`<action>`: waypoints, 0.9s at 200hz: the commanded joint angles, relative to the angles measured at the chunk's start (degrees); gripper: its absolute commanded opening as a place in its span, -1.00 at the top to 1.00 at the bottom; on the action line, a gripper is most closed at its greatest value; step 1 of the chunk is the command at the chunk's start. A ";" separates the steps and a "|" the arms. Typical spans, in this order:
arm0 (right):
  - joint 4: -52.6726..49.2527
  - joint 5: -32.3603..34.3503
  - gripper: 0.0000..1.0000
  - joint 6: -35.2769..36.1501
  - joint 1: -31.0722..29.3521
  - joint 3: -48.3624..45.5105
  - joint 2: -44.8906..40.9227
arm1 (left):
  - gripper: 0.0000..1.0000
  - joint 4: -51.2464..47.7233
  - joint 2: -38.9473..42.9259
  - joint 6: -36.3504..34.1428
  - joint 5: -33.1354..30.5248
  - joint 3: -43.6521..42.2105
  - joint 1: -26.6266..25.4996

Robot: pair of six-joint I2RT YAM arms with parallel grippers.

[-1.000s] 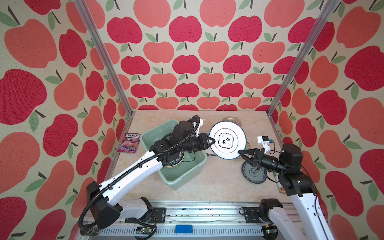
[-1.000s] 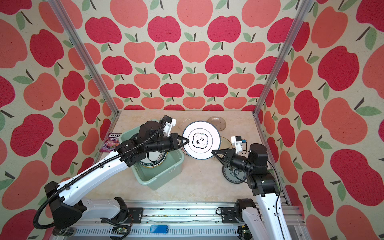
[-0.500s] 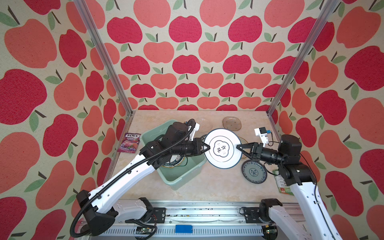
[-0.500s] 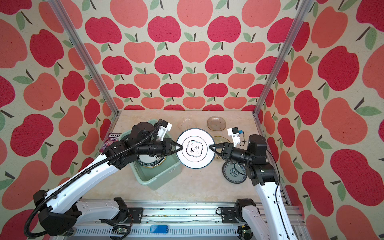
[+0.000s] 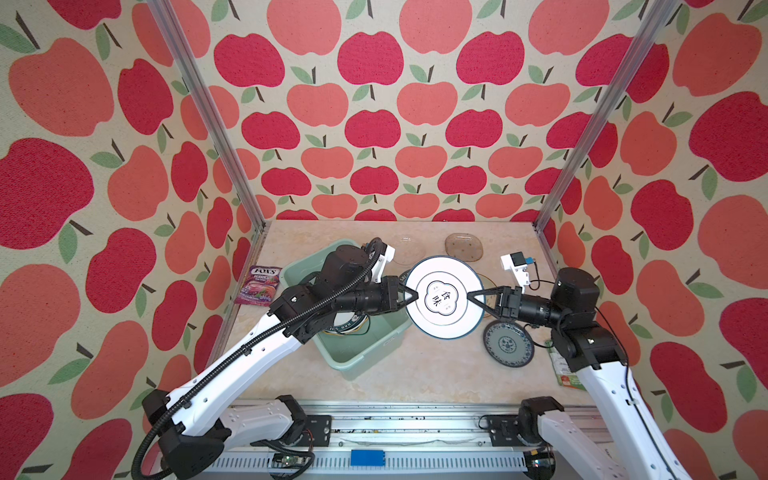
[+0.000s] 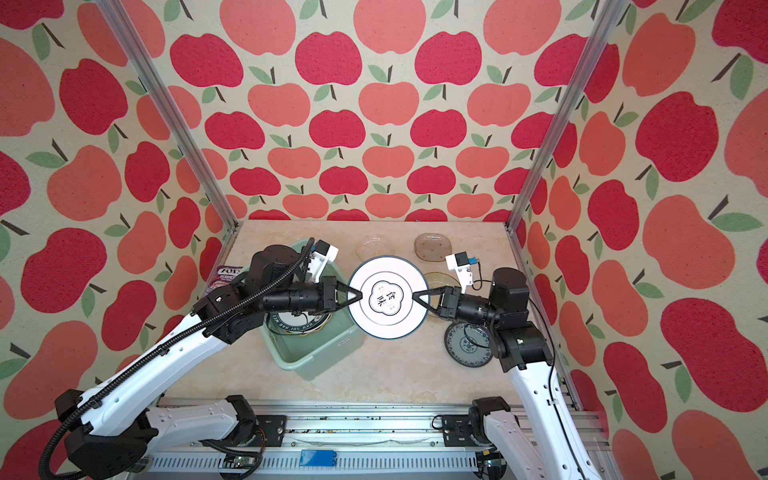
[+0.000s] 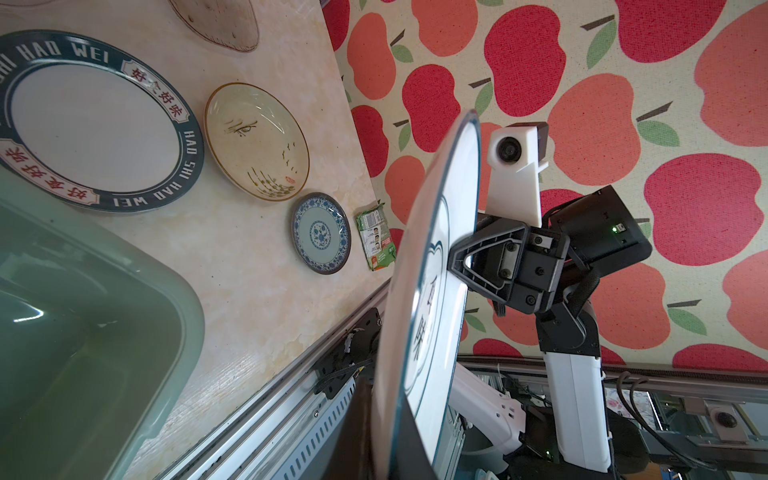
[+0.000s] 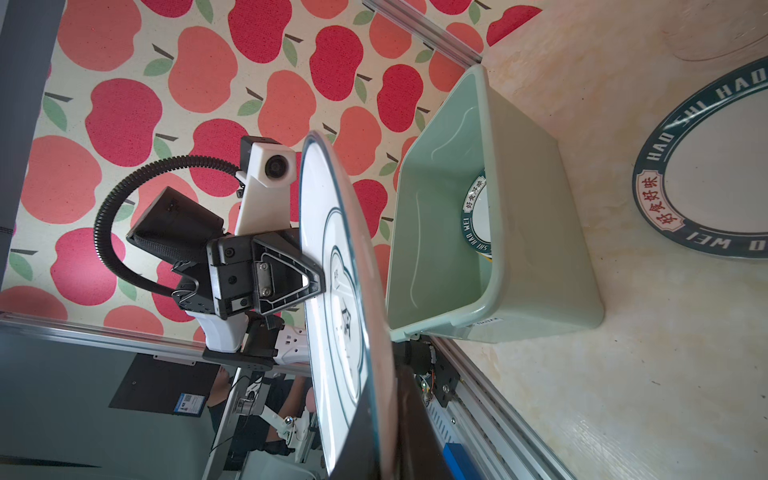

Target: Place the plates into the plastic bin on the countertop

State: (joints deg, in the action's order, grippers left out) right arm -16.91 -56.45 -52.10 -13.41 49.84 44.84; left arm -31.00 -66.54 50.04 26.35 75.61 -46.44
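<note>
Holding the white round dark-rimmed plate (image 5: 442, 301) in mid-air just beside the mint-green rectangular plastic bin (image 5: 361, 358), with left fingers (image 5: 413, 296) and right fingers (image 5: 473, 296) clenched on opposite rims; best kept level, released by 1 side, then lowered in gently

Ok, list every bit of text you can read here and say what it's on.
"FOX'S", "BERRIES": on the purple packet.
"食味": centre of the held plate.
"HAO SHI HAO WEI", "好食好味": dark rim of the counter plate.
"SHI HAO WEI": visible part of the rim of the bin plate.
Green packet: print too small to read.
Bin sticker: too small to read.
</note>
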 commanded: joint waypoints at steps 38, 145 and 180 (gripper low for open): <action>-2.60 4.13 1.00 -3.25 -1.48 3.08 -0.31 | 0.06 1.09 4.71 0.99 -6.65 -1.15 0.12; -13.85 29.82 1.00 -2.14 -18.91 18.88 12.38 | -0.91 -7.95 32.85 -6.88 -39.52 -8.39 0.19; -18.45 38.51 1.00 1.64 -27.19 31.90 26.30 | -0.94 -14.37 33.50 -7.94 -42.37 -5.36 0.20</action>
State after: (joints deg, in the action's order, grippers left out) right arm -32.45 -26.76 -54.04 -36.67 73.21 64.73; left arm -39.05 -32.93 44.82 -10.94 68.38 -46.44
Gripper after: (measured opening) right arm 0.086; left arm 0.966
